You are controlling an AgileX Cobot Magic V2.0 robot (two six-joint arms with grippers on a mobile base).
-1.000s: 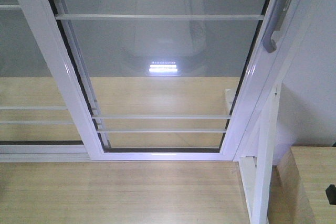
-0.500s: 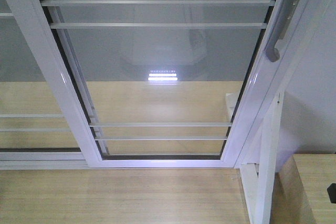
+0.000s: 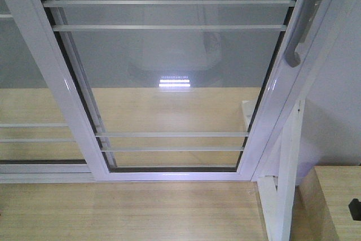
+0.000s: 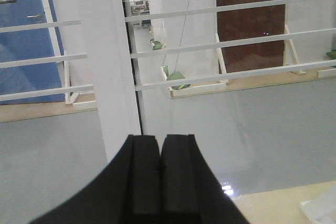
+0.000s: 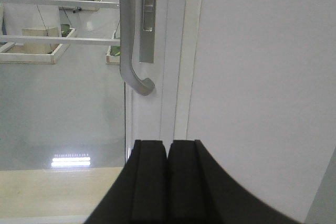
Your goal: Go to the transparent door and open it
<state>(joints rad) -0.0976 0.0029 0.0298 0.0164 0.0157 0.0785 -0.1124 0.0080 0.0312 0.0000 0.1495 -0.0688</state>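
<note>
The left end effector (image 4: 160, 142) and the right end effector (image 5: 168, 145) are both clenched, pads pressed together, gripping and touching nothing. The transparent door (image 3: 169, 71) stands directly ahead and fills the front view. Its curved grey handle (image 5: 126, 35) sits on the right stile, above the right end effector and apart from it.

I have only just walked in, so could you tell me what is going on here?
The robot faces the transparent door, which appears closed. Both grippers are shut and hold nothing. The right gripper points at the stile just below the curved grey handle without touching it. The left gripper faces the glass.
</note>
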